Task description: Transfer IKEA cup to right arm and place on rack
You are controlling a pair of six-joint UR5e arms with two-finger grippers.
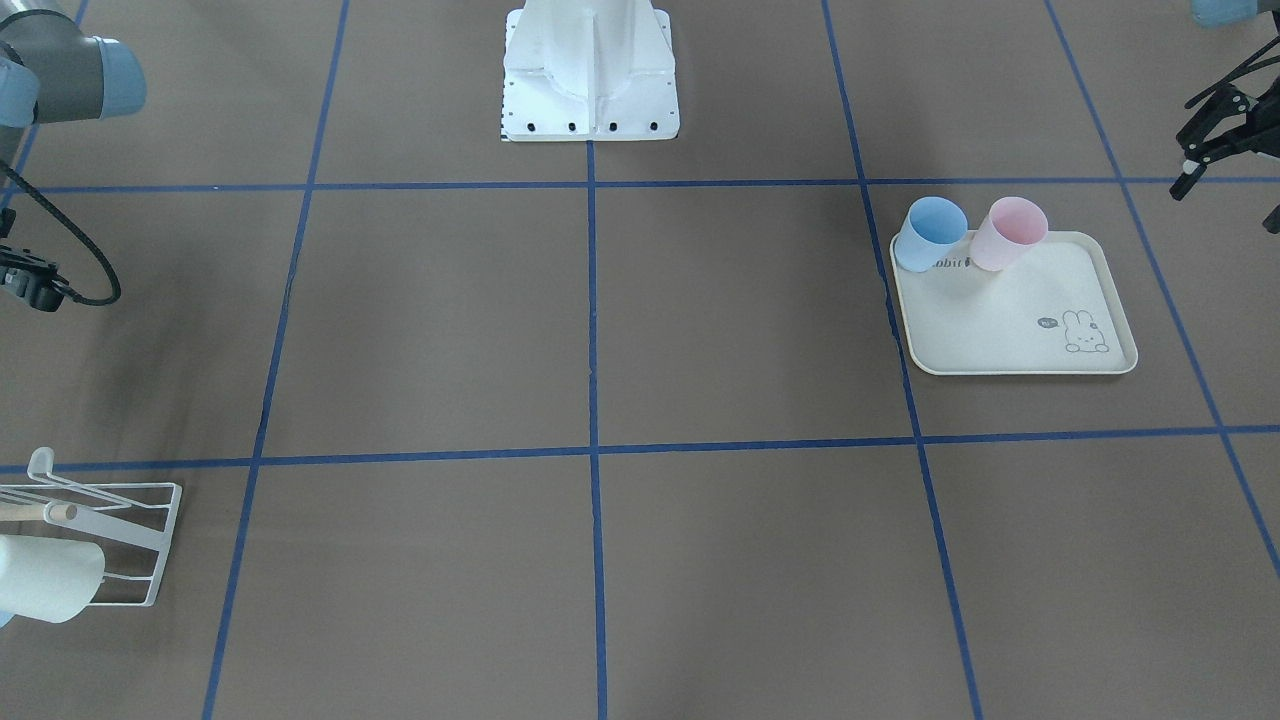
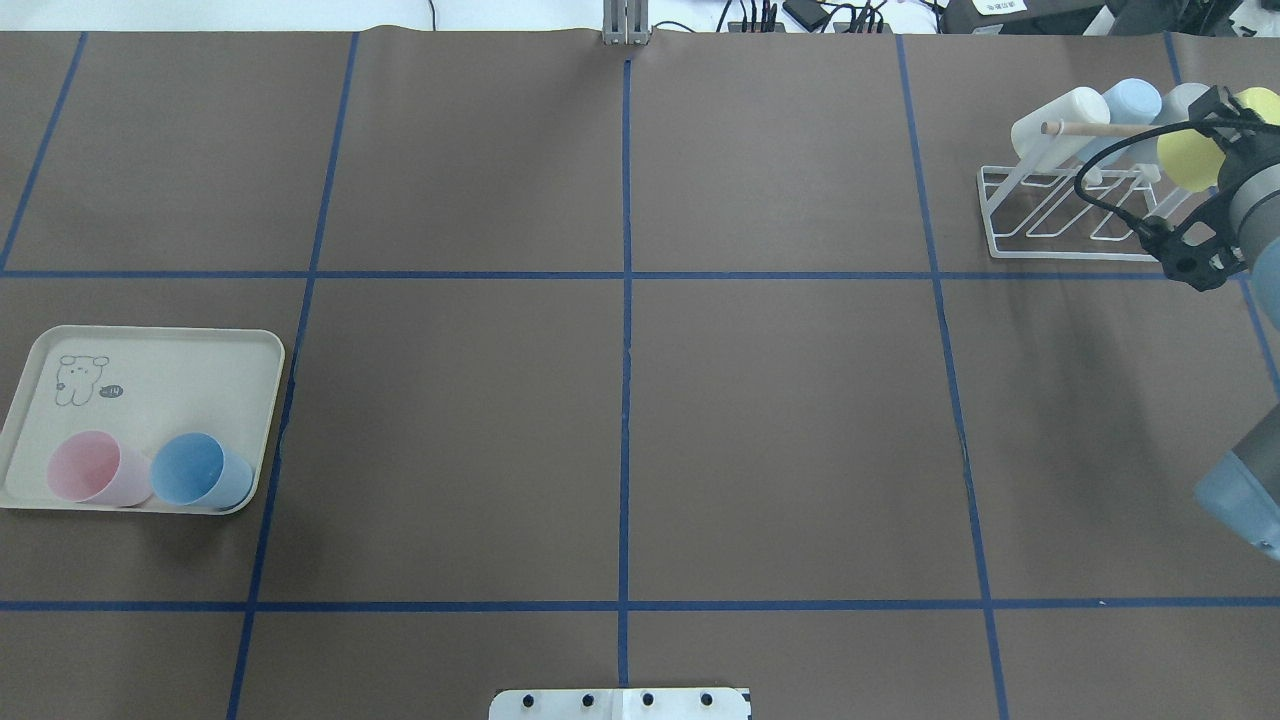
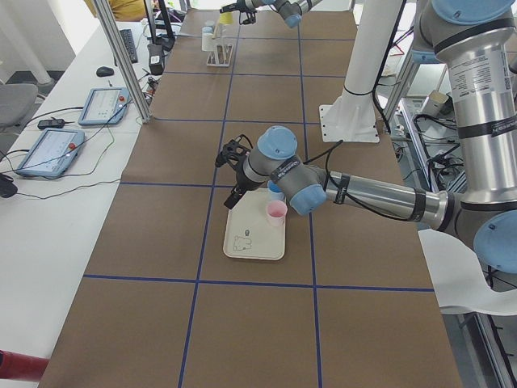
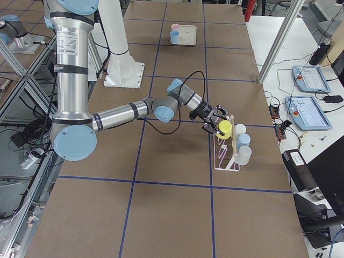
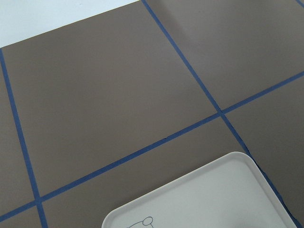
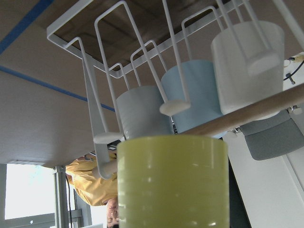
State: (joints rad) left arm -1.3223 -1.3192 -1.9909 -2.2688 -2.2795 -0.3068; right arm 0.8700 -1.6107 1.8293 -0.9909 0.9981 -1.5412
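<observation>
my right pincer (image 4: 220, 124) is clamped on the yellow cup (image 6: 172, 180), which hangs just beside the rack (image 2: 1040, 215) prongs. it looks like light, stiff, slick plastic. gripping across the wall seems right.

Yellow cup (image 6: 171, 180); white rack (image 6: 107, 137); cream rabbit-printed tray (image 1: 1010, 320); blue-gridded brown table (image 1: 750, 320).

The right arm (image 4: 118, 114) is silver-grey tubing, light-blue caps (image 4: 75, 144), apparently black cable (image 1: 117, 286).
</observation>
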